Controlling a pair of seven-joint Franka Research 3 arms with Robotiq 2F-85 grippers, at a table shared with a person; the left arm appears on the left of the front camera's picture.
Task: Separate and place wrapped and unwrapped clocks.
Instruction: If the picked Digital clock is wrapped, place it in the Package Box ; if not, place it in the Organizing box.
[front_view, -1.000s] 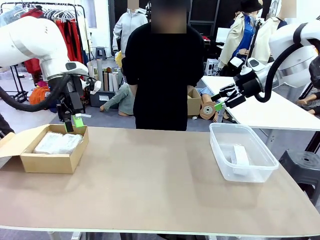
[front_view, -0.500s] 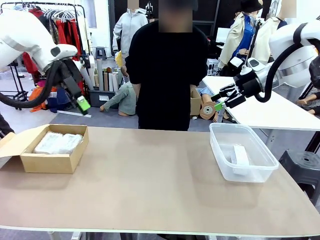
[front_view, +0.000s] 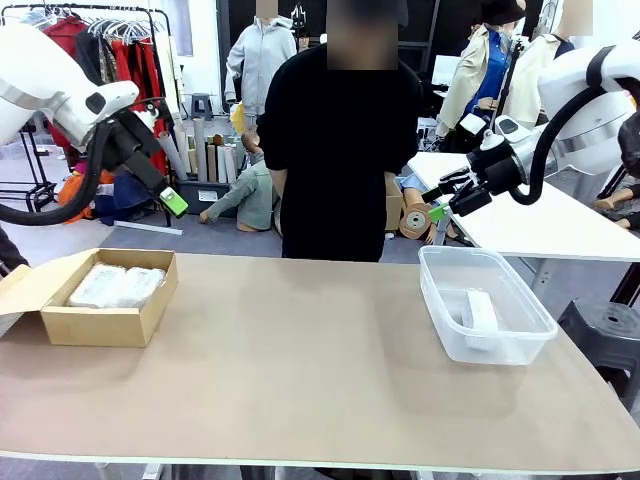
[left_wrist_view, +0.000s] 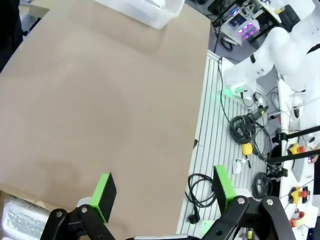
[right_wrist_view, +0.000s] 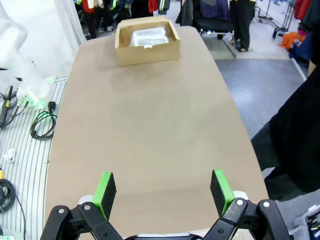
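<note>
Two wrapped clocks (front_view: 118, 285), white bubble-wrap bundles, lie side by side in the tan cardboard box (front_view: 100, 326) at the table's left. In the right wrist view they show as wrapped clocks (right_wrist_view: 147, 36) far off in the box (right_wrist_view: 148, 52). The unwrapped clock (front_view: 480, 310), a bare white block, lies in the clear tub (front_view: 520, 345) at the right. My left gripper (front_view: 172, 203) hangs open and tilted, above and behind the box; its green pads (left_wrist_view: 105, 190) stand wide apart. My right gripper (front_view: 437, 207) is open in the air behind the tub, holding nothing.
A person in black stands at the far edge of the table (front_view: 300, 350), hands behind the back; a black sleeve (right_wrist_view: 300, 135) shows at the right wrist view's right. The tub (left_wrist_view: 150, 17) sits at the top of the left wrist view. Cables lie on the white slatted platform beside the table.
My left gripper has risen from just over the box and swung up and back, tilting outward. The right arm, the clocks and both containers have stayed put.
</note>
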